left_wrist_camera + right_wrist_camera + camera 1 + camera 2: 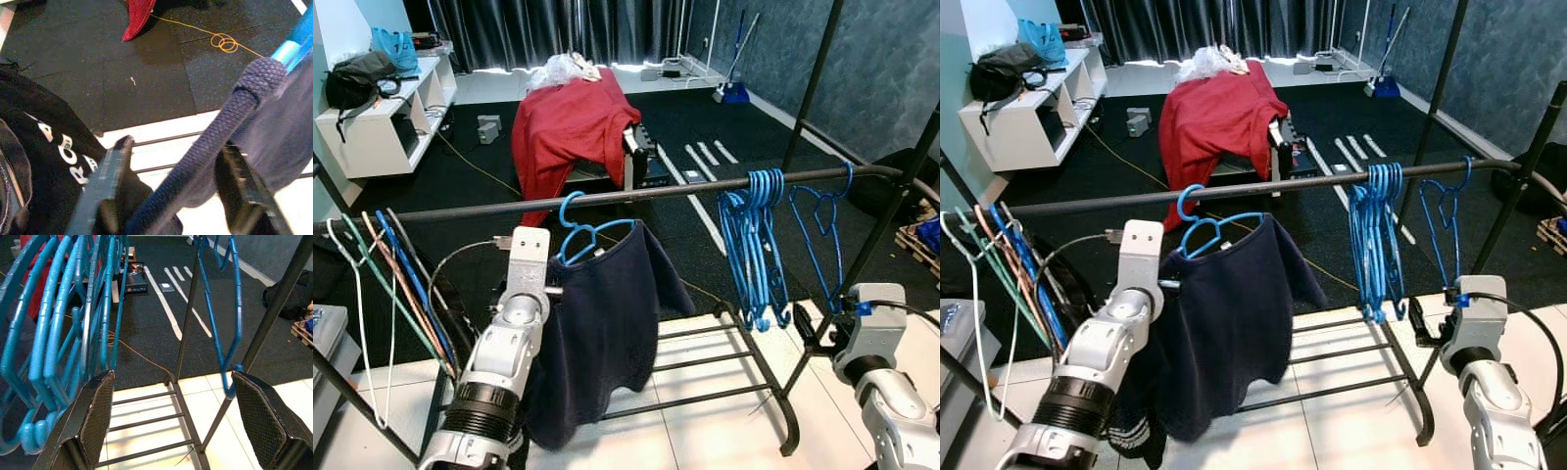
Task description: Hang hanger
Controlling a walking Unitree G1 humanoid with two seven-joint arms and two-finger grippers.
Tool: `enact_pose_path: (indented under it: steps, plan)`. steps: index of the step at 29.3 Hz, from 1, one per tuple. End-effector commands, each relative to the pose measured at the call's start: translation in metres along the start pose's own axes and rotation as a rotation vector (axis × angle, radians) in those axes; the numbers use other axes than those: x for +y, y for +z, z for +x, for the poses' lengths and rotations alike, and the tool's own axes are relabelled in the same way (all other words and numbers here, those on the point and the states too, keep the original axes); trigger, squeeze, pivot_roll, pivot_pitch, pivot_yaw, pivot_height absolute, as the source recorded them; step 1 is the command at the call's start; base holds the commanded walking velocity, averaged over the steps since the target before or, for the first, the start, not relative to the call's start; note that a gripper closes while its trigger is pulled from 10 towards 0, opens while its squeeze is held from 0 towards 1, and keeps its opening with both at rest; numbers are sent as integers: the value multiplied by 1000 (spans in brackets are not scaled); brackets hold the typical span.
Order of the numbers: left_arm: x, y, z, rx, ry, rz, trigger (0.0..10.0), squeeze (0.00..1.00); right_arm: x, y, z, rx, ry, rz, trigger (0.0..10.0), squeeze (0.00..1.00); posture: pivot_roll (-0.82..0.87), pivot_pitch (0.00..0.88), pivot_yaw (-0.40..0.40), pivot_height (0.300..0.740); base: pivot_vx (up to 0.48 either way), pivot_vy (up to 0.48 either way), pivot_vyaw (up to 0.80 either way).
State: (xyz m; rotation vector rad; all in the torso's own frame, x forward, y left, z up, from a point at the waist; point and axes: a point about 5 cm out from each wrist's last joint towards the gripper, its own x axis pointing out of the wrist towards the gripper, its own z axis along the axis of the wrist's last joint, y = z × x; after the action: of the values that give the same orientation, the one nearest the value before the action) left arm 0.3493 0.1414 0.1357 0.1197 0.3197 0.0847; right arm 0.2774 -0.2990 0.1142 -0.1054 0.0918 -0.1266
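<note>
Left eye view is showing a black clothes rail [636,196] running across the frame, with a blue hanger [576,235] hooked over it and carrying a dark navy sweater [602,333]. Left gripper [171,191] is sitting right at the sweater's shoulder below the rail; in the left wrist view its two black fingers [105,181] are standing apart on either side of the sweater's ribbed collar edge [220,137], one finger on each side and not pinching it (spread, nothing clamped). Blue plastic of the hanger is peeking out at the top of that collar in the same view. Further along the rail toward the robot's right, a bunch of empty blue hangers [749,245] is hanging, then one single blue hanger [822,230] a bit apart from them. Right gripper [171,421] is hanging low beside the rack's right post [891,196], fingers wide apart and holding nothing, with the bunch of hangers just in front of it. At the rail's left end, thin wire hangers [382,284] are leaning in several colours. Behind the rack, a red cloth [573,127] is draping over some furniture on the dark floor.
</note>
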Motion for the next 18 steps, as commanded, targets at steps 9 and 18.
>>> enact_pose_path:
  steps: [9, 18]
  plan:
    - [-2, 11, 3, -78, -63, 32, 0, 0, -2, 3, 0, -1, -10, -1, 10000, 0, -129, 56, 15, 740, 0, 0, 0]
    - [-14, 29, -5, -240, -264, 56, 0, 0, -3, 3, 0, -2, -15, -4, 10000, 0, -127, 56, 13, 740, 0, 0, 0]
